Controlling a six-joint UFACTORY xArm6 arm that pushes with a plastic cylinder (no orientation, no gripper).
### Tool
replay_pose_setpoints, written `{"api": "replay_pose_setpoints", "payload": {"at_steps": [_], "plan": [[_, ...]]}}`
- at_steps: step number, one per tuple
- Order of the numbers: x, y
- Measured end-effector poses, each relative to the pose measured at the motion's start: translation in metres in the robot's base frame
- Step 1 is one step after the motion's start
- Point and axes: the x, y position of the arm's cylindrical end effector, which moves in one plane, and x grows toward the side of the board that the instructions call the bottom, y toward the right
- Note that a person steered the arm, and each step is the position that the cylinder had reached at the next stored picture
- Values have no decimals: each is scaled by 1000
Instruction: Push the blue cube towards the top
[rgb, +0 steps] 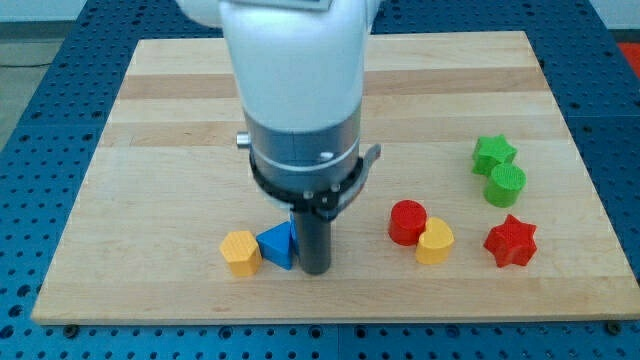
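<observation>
My tip (315, 270) rests on the wooden board (160, 120) near the view's bottom, just right of a blue triangular block (277, 246). A small sliver of blue (293, 224) shows at the rod's left edge, above the triangle. It is mostly hidden behind the rod and arm body, so its shape cannot be made out. No whole blue cube is visible.
A yellow block (240, 252) touches the blue triangle's left side. Right of the rod are a red cylinder (406, 221) and a yellow heart (435, 242), touching each other. At the view's right are a red star (510, 241), a green star (493, 153) and a green cylinder (505, 185).
</observation>
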Motion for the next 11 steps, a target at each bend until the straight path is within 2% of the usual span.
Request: {"api": "replay_pose_setpoints", "payload": {"at_steps": [2, 5, 9, 11], "plan": [[-49, 5], [-59, -40], [-190, -91], [-198, -59]]}}
